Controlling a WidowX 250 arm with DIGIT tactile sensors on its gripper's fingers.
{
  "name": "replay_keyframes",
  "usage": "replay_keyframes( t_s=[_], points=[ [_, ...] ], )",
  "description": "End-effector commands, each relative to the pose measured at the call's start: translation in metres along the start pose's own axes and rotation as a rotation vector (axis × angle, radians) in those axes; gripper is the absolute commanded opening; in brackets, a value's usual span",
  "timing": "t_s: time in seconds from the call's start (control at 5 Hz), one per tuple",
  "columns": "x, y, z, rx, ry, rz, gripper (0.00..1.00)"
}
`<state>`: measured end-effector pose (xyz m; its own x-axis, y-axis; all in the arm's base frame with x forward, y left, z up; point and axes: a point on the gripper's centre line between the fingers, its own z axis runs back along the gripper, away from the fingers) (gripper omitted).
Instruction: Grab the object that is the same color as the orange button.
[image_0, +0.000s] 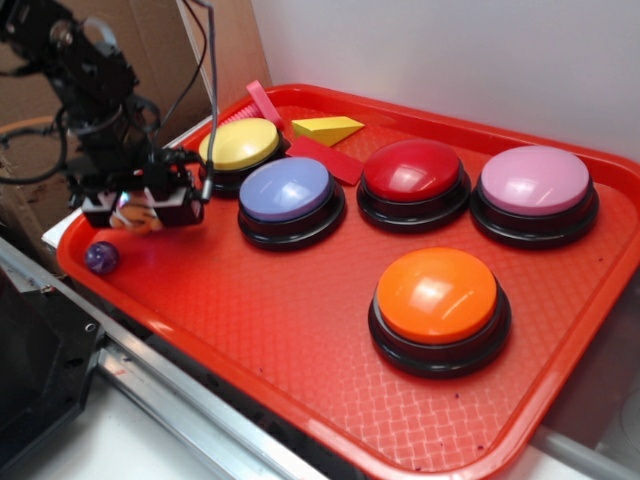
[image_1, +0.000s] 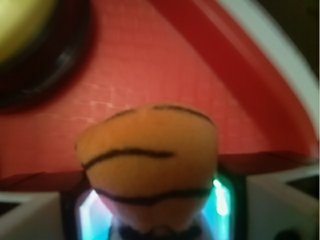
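Observation:
The small orange plush tiger (image_1: 150, 160) with black stripes fills the lower middle of the wrist view, pinched between my fingers. In the exterior view my gripper (image_0: 138, 212) hangs over the tray's left corner, shut on the tiger (image_0: 133, 214), which shows as a small orange and whitish lump under the fingers. The tiger still rests on the tray floor. The orange button (image_0: 437, 296), a large dome on a black base, stands at the front right of the tray, far from my gripper.
The red tray (image_0: 300, 330) also holds a yellow button (image_0: 240, 144), lavender button (image_0: 286, 189), red button (image_0: 411, 169) and pink button (image_0: 535, 180). A small purple ball (image_0: 101, 257) lies just below my gripper. A yellow wedge (image_0: 326, 128) and red pieces lie at the back.

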<state>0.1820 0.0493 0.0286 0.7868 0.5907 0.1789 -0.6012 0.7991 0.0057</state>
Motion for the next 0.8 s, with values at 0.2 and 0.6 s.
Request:
replay_keyframes(
  t_s=[0.2,0.6],
  points=[
    [-0.029,-0.064,0.12,-0.147,0.078,-0.349,0.0],
    [-0.045,-0.074,0.142,-0.176,0.083,-0.401,0.0]
  ],
)
